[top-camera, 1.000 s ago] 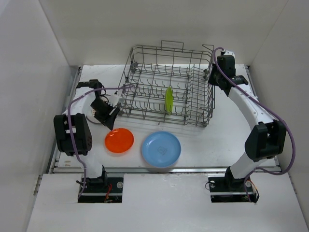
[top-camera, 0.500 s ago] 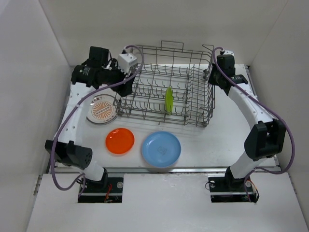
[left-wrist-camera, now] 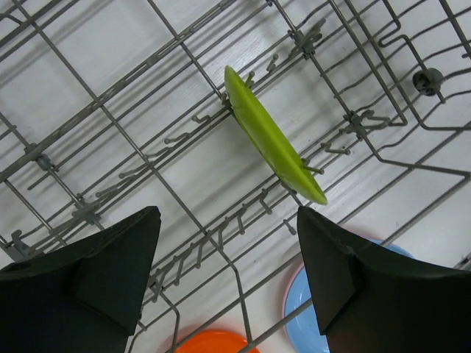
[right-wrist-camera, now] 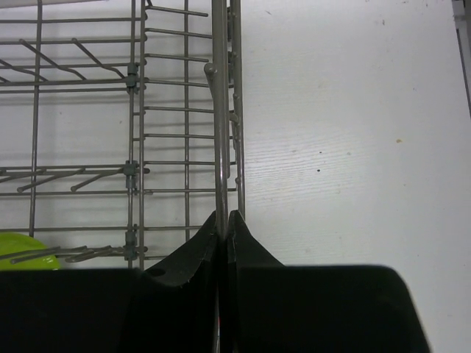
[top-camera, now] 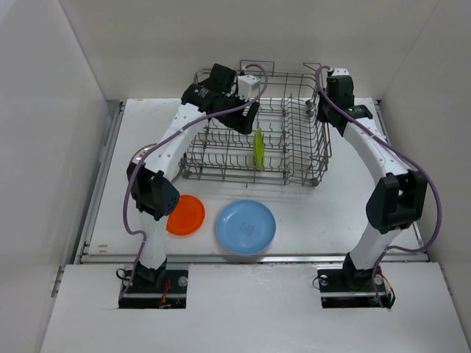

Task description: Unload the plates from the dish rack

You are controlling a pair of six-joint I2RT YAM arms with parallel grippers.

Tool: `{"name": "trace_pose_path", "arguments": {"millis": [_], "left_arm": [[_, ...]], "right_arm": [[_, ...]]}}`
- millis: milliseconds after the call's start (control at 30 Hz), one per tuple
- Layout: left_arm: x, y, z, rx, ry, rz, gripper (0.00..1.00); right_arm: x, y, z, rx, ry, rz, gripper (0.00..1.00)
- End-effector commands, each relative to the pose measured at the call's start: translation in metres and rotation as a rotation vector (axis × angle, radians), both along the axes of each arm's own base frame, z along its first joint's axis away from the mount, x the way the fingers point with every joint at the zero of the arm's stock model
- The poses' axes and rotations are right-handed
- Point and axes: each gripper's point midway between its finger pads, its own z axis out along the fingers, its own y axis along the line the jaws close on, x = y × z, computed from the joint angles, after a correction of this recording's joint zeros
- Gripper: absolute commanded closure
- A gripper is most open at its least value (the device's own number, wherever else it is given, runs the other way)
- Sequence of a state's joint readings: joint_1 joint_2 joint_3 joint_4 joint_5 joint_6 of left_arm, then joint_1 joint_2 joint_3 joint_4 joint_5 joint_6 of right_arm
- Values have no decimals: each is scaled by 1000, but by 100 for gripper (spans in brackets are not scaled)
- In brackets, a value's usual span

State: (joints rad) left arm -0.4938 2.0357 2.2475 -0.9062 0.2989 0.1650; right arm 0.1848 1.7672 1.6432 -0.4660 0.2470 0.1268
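Left end effector [left-wrist-camera: 228, 243] spread above dish rack [top-camera: 291, 147] — lime plate [left-wrist-camera: 274, 147] inside.

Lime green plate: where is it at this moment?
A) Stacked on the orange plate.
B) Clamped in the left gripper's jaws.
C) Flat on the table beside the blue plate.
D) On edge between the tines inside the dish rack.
D: the lime green plate stands on edge among the dish rack tines, while the left gripper hovers above it, jaws open and empty.

No readable text or markings
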Motion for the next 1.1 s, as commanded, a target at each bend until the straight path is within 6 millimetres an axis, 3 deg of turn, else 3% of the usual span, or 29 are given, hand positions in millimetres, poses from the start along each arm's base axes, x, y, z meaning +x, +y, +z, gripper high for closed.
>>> {"name": "trace_pose_path", "arguments": {"millis": [0, 100, 233, 333, 367, 467, 500, 533, 800, 933, 967, 1067], "left_arm": [[20, -4, 43, -71, -132, 103, 28], [31, -20, 33, -62, -161, 102, 26], [29, -45, 27, -76, -175, 62, 23], [30, -55, 10, -43, -163, 62, 22], [33, -54, -4, -15, -142, 72, 21], [30, -54, -19, 84, -140, 112, 21], [33, -52, -34, 142, -134, 121, 21], [25, -53, -41, 175, -113, 113, 19], [16, -36, -62, 317, -95, 157, 18], [8, -37, -66, 312, -57, 139, 48], [4, -38, -68, 305, -36, 133, 67], [2, -40, -63, 285, -32, 135, 88]], "right_arm": [[30, 13, -1, -42, -77, 84, 100], [33, 19, -4, -28, -68, 110, 100], [31, 26, -9, -23, -57, 129, 100], [28, 22, -14, -34, -51, 113, 100], [30, 22, -12, -32, -61, 113, 100], [27, 20, -11, -37, -62, 105, 100], [26, 20, -16, -39, -51, 105, 100], [25, 20, -11, -37, -60, 105, 100], [21, 19, -8, -36, -69, 105, 100], [21, 21, -9, -31, -69, 113, 100], [21, 21, -9, -31, -69, 113, 100], [20, 19, -12, -37, -60, 105, 100]]}}
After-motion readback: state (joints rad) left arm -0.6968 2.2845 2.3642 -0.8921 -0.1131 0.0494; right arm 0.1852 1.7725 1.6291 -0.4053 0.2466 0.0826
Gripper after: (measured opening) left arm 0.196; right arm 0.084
